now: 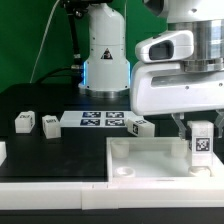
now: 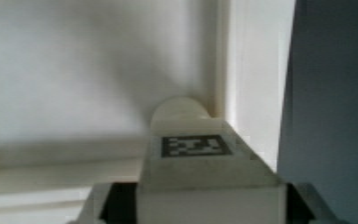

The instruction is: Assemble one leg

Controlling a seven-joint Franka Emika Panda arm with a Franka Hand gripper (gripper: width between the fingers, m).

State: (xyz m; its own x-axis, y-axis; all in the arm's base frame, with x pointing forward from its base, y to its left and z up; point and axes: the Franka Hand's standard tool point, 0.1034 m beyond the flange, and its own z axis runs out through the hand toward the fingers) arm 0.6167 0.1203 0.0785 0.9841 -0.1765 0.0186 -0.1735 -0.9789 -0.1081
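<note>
Exterior view shows me the tool (image 1: 200,130) at the exterior view's right, closed on the leg (image 1: 201,143). The leg is a small white plastic post of rectangular section, held upright with its black-and-white square tag facing the camera. It hangs over the near right corner of the white panel (image 1: 150,165), a large flat square tray with a raised rim and a smooth matte surface. I cannot tell whether the leg's lower end touches the panel floor.

The bench (image 1: 60,150) is flat and black. On it, behind the panel, lies the marker board (image 1: 100,120), a thin white plate carrying two rows of tags. Three more blocky white tagged pieces rest loose on the bench: a far-left block (image 1: 24,122), a second block (image 1: 50,125) just beside it, and a third block (image 1: 137,126) at the end of the marker board near the panel's rim.

On the wrist view I look straight down the leg (image 2: 194,150). Its tag face is plain to see and its far end is slightly rounded. The tool (image 2: 202,205) has one dark finger (image 2: 108,203) pressed to either side of the post, so the opening is only as wide as the leg. The leg's far end points into the inner corner of the panel rim (image 2: 247,60), a straight raised white lip with the dark bench (image 2: 336,80) beyond it.
</note>
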